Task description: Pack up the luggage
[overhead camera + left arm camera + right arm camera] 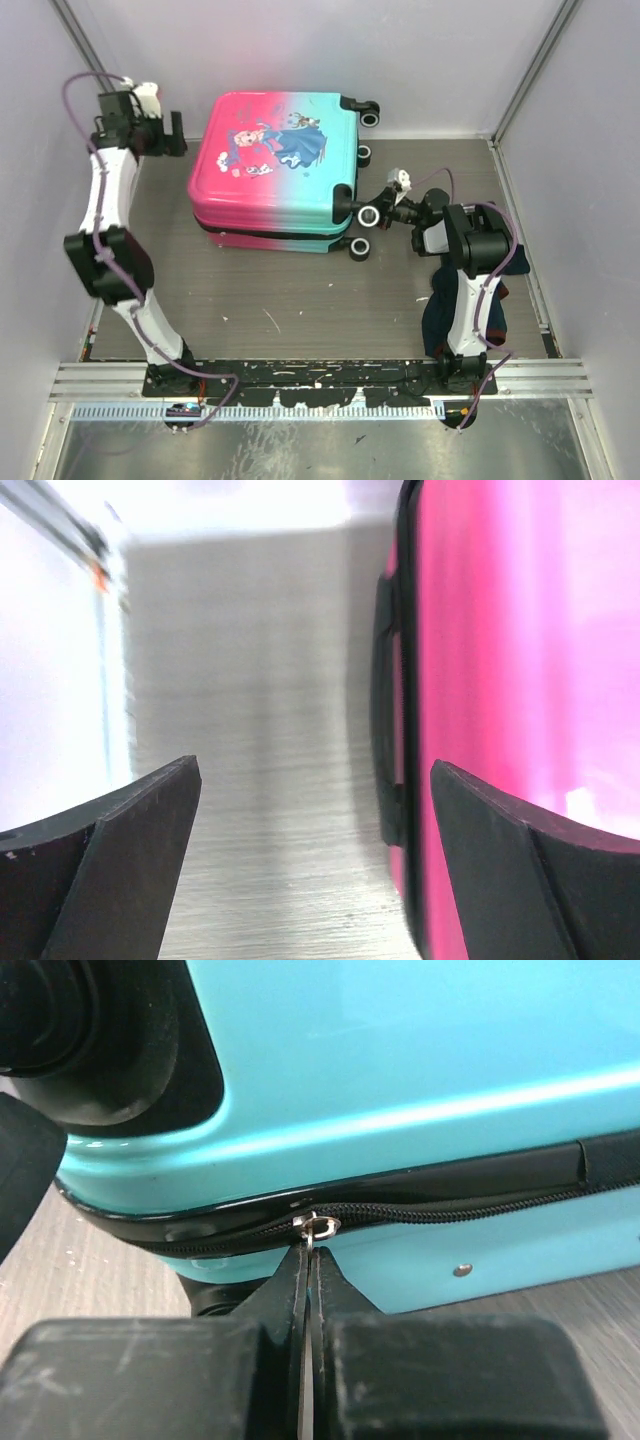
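The luggage [275, 170] lies flat and closed on the table, pink shell on the left and turquoise on the right, princess print up. My left gripper [178, 140] is open beside the pink end; in the left wrist view the gripper [315, 770] shows bare table and the suitcase's black-trimmed edge between its fingers, with the pink shell [520, 660] close on the right. My right gripper [375, 200] is at the turquoise wheel end. In the right wrist view the gripper [312, 1260] is shut on the metal zipper pull [320, 1228] of the black zipper between the turquoise halves [400, 1060].
A dark navy cloth heap [435, 320] lies at the front right by the right arm's base. Black wheels [368, 215] stick out at the suitcase's right end. White walls enclose the table; a metal rail [320, 378] runs along the near edge.
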You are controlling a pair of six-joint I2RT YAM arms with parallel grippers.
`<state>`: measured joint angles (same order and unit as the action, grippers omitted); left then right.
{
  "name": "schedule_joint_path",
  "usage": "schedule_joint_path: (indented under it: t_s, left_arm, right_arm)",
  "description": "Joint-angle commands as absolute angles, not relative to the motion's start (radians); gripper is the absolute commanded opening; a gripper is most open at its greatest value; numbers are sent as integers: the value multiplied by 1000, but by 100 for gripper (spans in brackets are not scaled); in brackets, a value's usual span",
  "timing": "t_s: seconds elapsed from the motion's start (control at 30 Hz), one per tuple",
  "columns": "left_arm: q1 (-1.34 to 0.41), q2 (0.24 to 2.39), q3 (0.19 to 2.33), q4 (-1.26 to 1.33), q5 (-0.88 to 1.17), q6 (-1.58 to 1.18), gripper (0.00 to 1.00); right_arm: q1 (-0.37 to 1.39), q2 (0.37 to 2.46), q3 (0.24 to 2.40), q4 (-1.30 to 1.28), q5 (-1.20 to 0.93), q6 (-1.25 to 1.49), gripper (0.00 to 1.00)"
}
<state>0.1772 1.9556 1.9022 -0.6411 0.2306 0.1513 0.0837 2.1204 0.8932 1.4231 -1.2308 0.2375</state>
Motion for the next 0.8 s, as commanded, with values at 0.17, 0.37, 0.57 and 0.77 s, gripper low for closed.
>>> schedule_joint_path:
  t_s: [0.17, 0.37, 0.57, 0.77]
  left_arm:
    - [-40, 1562, 1851, -881, 741, 650, 99]
    - [-458, 1514, 1830, -1210, 637, 1003, 99]
    - [-695, 1556, 1782, -1236, 497, 1097, 99]
    - [-774, 1657, 1776, -1157, 376, 1156, 99]
  right_arm:
    - [290, 1948, 829, 1451, -1129, 145, 1]
    - [377, 1913, 838, 1325, -971, 103, 1]
    - [426, 1909, 841, 1275, -880, 63, 1]
    - [433, 1920, 846, 1274, -866, 57, 1]
